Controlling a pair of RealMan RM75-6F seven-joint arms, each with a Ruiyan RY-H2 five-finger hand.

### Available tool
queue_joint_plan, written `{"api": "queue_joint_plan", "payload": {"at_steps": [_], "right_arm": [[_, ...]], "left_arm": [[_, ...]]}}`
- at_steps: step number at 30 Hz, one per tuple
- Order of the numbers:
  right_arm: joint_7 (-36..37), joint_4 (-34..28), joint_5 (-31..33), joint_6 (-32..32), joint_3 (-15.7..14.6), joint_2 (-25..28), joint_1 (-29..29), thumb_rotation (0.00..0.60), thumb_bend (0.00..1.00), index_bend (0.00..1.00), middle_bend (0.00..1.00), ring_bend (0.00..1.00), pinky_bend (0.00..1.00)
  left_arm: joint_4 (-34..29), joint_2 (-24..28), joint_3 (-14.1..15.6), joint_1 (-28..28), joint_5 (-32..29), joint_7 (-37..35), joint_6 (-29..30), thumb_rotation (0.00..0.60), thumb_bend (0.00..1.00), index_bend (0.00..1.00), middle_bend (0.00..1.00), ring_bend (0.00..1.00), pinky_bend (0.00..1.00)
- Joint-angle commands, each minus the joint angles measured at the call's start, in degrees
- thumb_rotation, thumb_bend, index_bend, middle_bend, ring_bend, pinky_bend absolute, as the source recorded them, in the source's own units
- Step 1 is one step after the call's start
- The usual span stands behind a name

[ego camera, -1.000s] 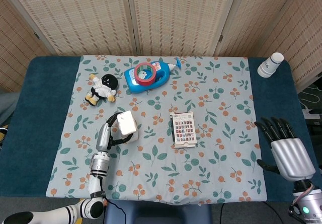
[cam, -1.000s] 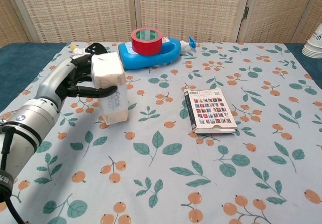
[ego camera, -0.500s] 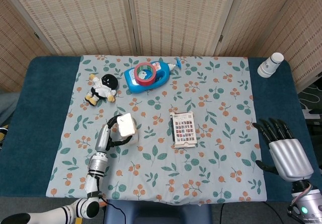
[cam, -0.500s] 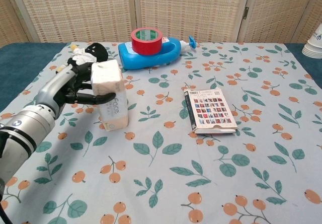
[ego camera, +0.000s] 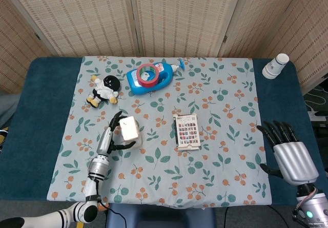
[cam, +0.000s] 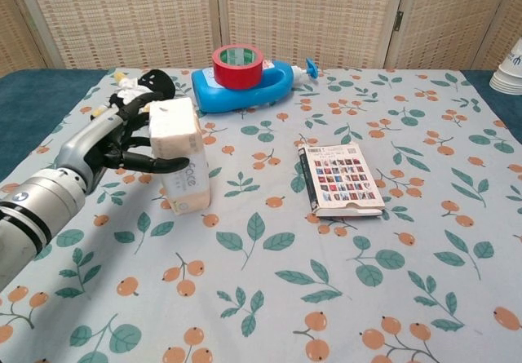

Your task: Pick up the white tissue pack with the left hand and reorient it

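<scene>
**Caller:** Chest view first: the white tissue pack (cam: pixel 183 164) is seen standing on end on the bench (cam: pixel 49 94), well in front of the blue bottle (cam: pixel 243 87) with the red tape roll (cam: pixel 237 59) on top. The left hand (cam: pixel 122 141) is wrapped around the pack's upper half, thumb across the front face, fingers behind it.

**Analyst:** From the head view the same is confirmed: the pack (ego camera: pixel 129 128) is set between the blue bottle (ego camera: pixel 154 77) and the near edge of the cloth, with the left hand (ego camera: pixel 114 136) beside and around it. Whether the grip is firm or slack cannot be told.

**Caller:** And the danger?

**Analyst:** A topple is judged most likely. The pack is tall, narrow and soft; if the thumb is dragged across the wrapper as the fingers are drawn off, it could be tipped forward, away from the bottle. A squeeze could also leave it leaning.

**Caller:** Anything nearby at risk?

**Analyst:** The plush doll (cam: pixel 140 86) sits just behind the fingers, so it could be nudged by a backward pull. The card booklet (cam: pixel 341 180) is well apart. The right hand (ego camera: pixel 289 153) is held wide, holding nothing, far off to the side.
</scene>
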Motion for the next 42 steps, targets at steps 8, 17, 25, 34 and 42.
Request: {"api": "queue_joint_plan", "payload": {"at_steps": [8,17,25,34,42], "right_arm": [[-0.27,-0.15,0.19,0.18,0.07,-0.03,0.01,0.6,0.11,0.13,0.06,0.0,0.04],[0.21,-0.78,-0.71,0.09,0.23,0.2,0.31,0.6,0.11,0.14,0.06,0.0,0.04],[1.23,-1.58,-2.74,-0.04,-0.01,0.77,0.4,0.6,0.11,0.14,0.06,0.0,0.04],[4.0,-2.57,-6.27,1.7,-0.64,2.61,-0.8,0.6,0.11,0.14,0.06,0.0,0.04],[5.79,-2.64,-7.36,1.9,-0.83,3.74,-1.14,0.6,0.11,0.14,0.06,0.0,0.04]], "left_arm": [[-2.65,2.36,0.21,0.33,1.42,0.33,-0.04,0.6,0.11,0.0,0.01,0.0,0.12],[-7.87,7.54,-0.69,0.76,1.15,4.34,0.16,0.6,0.11,0.0,0.0,0.0,0.11],[-20.91,15.8,0.46,3.55,1.2,10.59,2.39,0.6,0.1,0.0,0.0,0.0,0.09],[-33.42,20.12,-0.66,2.09,-1.8,25.79,3.48,0.6,0.1,0.0,0.0,0.0,0.1],[-47.96,28.78,-3.95,-9.29,-19.11,65.25,0.26,0.6,0.12,0.0,0.01,0.0,0.11]]}}
